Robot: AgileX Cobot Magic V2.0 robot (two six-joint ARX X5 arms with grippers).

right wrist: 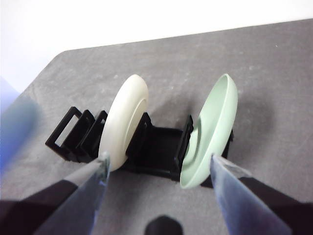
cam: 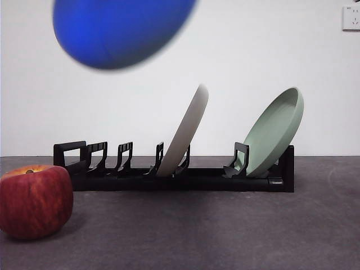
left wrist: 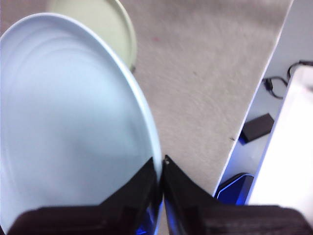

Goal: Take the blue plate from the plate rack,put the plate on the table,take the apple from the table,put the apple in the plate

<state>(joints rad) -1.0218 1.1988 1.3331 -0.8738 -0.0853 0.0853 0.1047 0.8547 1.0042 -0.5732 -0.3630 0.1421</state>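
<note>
The apple [cam: 35,201] sits nearest on the dark grey table [cam: 225,230] before a white wall, with the plate rack [cam: 180,177] behind it, while the left gripper [left wrist: 161,164], clenched on the blue plate's [left wrist: 68,122] rim, holds it aloft, and the right gripper [right wrist: 159,171] hangs spread wide above the rack.

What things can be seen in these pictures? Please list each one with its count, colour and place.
blue plate: one, blue, in the air above the rack's handle end, clamped by the left gripper.
white plate: one, cream-white, leaning in a middle slot of the rack.
green plate: one, sage-green, leaning at the rack's far end.
rack: one, black, on the table.
apple: one, red, on the table in front of the rack's handle end.
table: one, dark grey.
wall socket: one, white, on the wall.
left gripper: shut on the blue plate's rim.
right gripper: open, above the table facing the rack.
</note>
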